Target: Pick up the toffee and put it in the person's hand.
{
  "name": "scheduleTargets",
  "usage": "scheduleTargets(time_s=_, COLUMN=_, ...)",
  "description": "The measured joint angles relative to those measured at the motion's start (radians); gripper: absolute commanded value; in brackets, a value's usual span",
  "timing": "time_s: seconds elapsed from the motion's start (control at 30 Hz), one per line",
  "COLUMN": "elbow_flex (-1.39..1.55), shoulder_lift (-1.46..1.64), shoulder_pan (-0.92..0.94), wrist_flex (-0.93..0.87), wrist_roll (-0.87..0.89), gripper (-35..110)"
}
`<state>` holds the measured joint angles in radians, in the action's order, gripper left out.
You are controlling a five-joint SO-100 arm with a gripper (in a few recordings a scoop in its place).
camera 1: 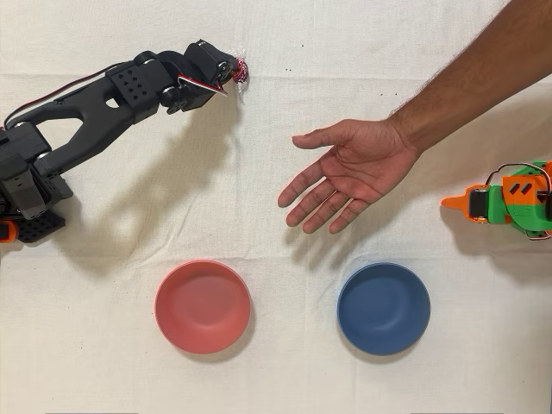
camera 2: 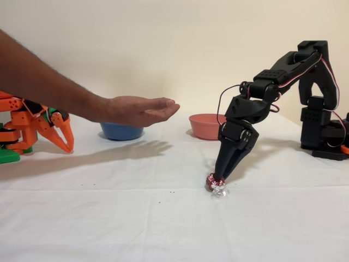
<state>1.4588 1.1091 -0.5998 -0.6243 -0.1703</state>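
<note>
The toffee point(camera 1: 241, 71), a tiny sweet in shiny red-pink wrapper, is at the far top of the white cloth in the overhead view. In the fixed view the toffee point(camera 2: 214, 184) rests on the cloth at the front. My black gripper point(camera 1: 229, 72) points down onto it, and its fingertips point(camera 2: 220, 176) are closed around the sweet's top. The person's hand point(camera 1: 354, 168) is held palm up with spread fingers to the right of the gripper, well apart from it. In the fixed view the hand point(camera 2: 139, 109) hovers above the table to the left of my arm.
A red bowl point(camera 1: 203, 306) and a blue bowl point(camera 1: 384, 309) stand side by side along the bottom of the overhead view. The idle orange arm point(camera 1: 509, 203) sits at the right edge, under the person's forearm point(camera 1: 470, 78). White cloth covers the table.
</note>
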Motion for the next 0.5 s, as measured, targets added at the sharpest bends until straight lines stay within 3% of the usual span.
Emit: scheduleTargets(time_s=0.5, elbow_flex=0.008, shoulder_lift=0.061, shoulder_pan=0.025, wrist_flex=0.031, wrist_roll=0.014, gripper=0)
